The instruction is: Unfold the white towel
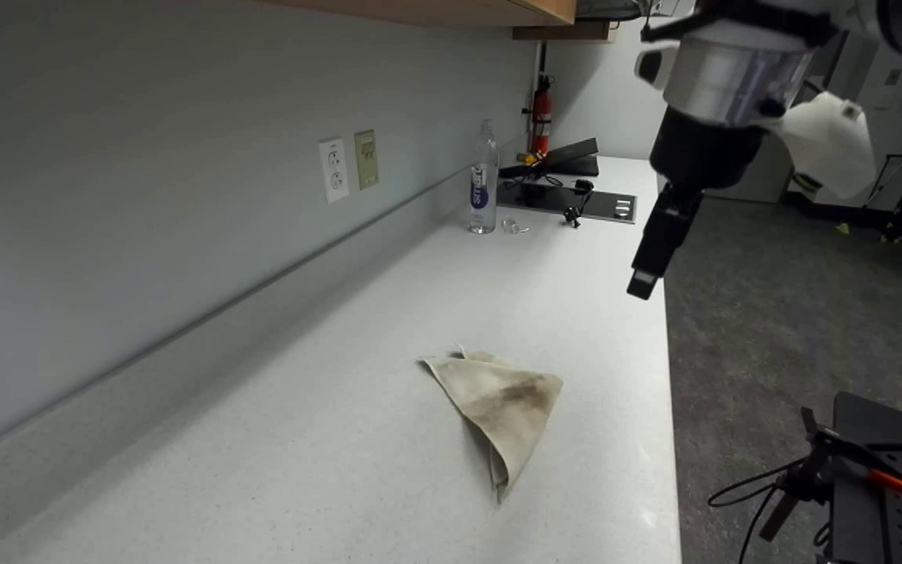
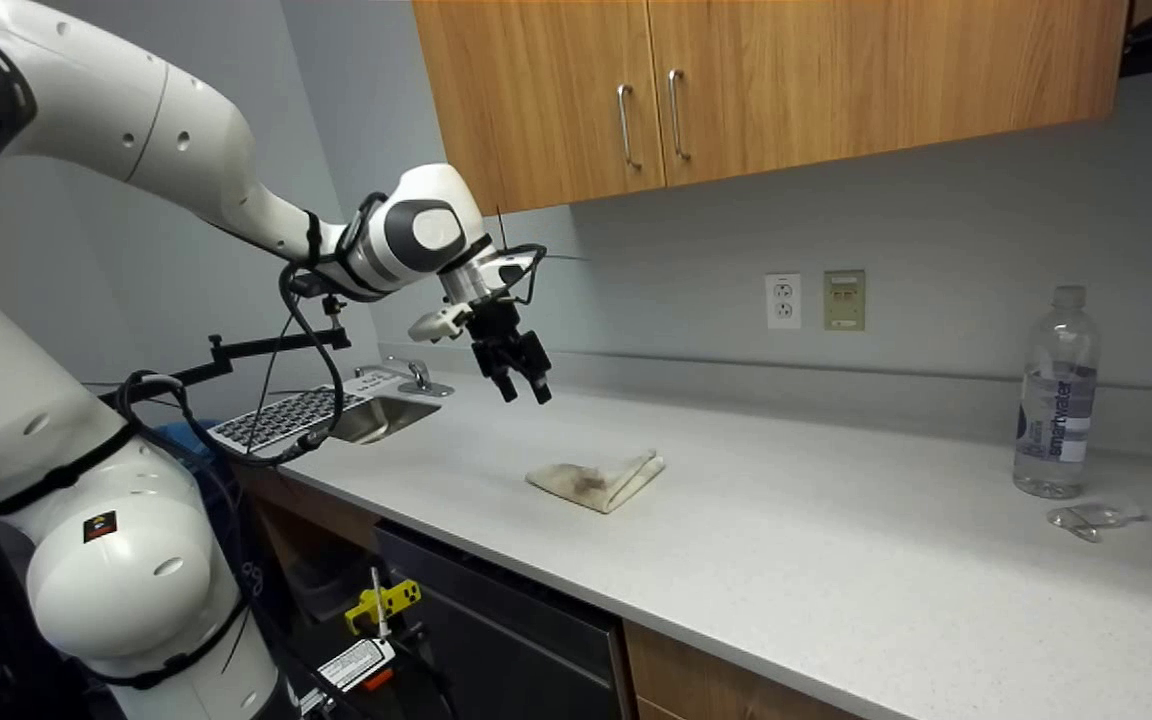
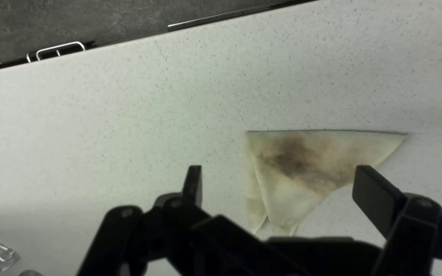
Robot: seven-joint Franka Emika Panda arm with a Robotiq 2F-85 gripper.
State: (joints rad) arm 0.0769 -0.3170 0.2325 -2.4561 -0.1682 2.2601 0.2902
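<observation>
Wrist view: we cannot see bottom tip of white towel behind wide-spread gripper; speckled counter lines grey floor.

The white towel is a thin, creamy cloth with a dark brown smudge on top. It is folded over into a shape like a triangle, and it lies on the speckled white counter.

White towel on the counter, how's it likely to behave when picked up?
The white towel will probably droop, since its fabric looks thin and softly folded. It's likely light, judging by those thin edges. Its overlapping layers may lift together.
</observation>
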